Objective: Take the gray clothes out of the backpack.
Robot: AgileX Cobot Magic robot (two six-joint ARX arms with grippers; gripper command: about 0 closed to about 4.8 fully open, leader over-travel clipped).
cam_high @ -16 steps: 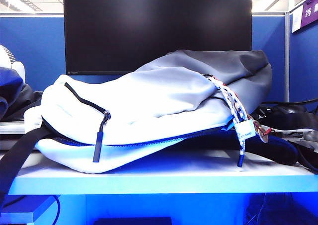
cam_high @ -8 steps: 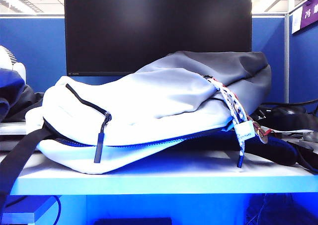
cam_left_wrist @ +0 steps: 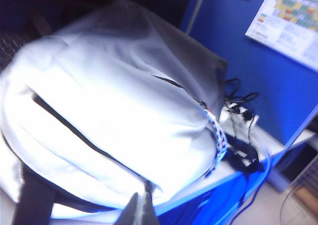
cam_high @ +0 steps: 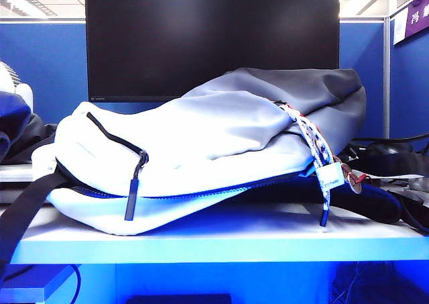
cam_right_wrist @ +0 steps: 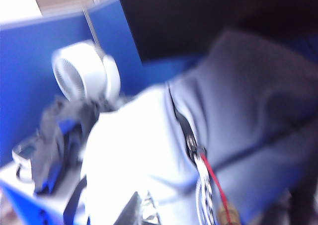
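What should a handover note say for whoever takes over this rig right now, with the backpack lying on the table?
Left gripper: shut, empty, above the backpack's pale front.
Right gripper: shut, empty, over the backpack near its braided cord.
Neither arm shows in the exterior view.
Backpack lies flat on the table; gray clothes not visible.
Done: nothing visible yet.
Left: open the backpack, pull the clothes out.

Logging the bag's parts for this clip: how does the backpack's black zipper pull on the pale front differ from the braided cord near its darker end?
The zipper pull is plain black, flat and stiff-looking; the braided cord is white-blue and patterned. The pull hangs bare; the cord carries a white tag. Both dangle down the backpack toward the table.
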